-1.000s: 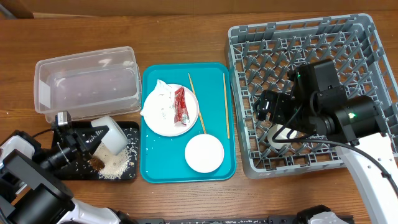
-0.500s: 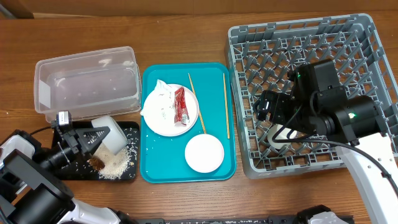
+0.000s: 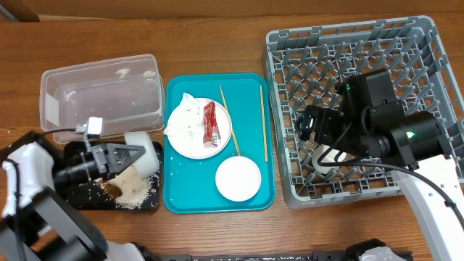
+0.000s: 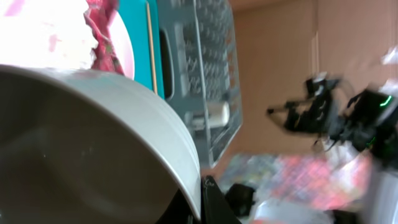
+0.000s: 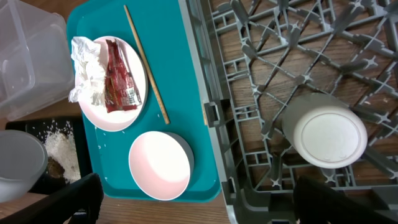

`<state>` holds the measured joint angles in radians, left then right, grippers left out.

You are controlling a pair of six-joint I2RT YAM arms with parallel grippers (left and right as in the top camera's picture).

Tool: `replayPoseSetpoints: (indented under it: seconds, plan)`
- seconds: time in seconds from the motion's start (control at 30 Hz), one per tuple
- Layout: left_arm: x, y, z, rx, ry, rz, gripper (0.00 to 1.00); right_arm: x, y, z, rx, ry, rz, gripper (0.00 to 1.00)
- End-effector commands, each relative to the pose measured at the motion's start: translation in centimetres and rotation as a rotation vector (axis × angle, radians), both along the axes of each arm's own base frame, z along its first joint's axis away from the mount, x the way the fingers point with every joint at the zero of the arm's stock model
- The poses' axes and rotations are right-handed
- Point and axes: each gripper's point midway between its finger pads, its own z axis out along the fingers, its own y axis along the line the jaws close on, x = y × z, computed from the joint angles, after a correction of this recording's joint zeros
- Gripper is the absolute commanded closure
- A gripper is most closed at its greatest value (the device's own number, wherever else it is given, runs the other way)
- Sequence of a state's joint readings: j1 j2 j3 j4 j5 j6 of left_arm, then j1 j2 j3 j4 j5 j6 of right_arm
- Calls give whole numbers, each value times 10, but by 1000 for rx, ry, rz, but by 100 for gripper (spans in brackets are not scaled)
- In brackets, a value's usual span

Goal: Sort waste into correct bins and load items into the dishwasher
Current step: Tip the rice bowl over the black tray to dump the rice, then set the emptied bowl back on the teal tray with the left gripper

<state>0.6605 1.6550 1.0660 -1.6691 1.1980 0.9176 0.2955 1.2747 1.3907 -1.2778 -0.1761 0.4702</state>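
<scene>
Now: left gripper [image 3: 123, 155] clenched on rim of white bowl [image 3: 145, 143], tipped on side, just left of teal tray [image 3: 181, 197]. Dish rack [image 3: 284, 109] lies right of teal tray. Right gripper [image 3: 313, 127] wide open, holding nothing, nearer pink bowl [image 3: 238, 178] on teal tray.

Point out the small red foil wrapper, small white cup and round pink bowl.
small red foil wrapper [image 5: 118, 74], right wrist view, mid-foil
small white cup [image 5: 329, 132], right wrist view, round face
round pink bowl [image 5: 158, 167], right wrist view, centre
</scene>
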Motion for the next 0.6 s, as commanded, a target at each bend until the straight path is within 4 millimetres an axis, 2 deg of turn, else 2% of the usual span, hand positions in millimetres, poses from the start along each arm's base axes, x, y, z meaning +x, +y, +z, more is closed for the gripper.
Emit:
replayPoseSetpoints:
  seconds: [0.0, 0.13, 0.23, 0.4, 0.57]
  plan:
    - [-6, -24, 19, 174, 40, -91, 96, 6, 3, 11, 9, -47, 8, 0]
    - [-14, -28, 5, 511, 240, -75, 96, 8, 3, 12, 12, -57, 8, 0]
    - [-21, -53, 11, 650, 226, -93, 96, 9, 3, 12, 13, -58, 8, 0]
    - [-29, -64, -1, 973, 296, 21, 96, 9, 4, 12, 13, -60, 9, 0]
    - [-32, -87, -11, 1133, 282, 49, 96, 9, 4, 12, 13, -59, 9, 0]
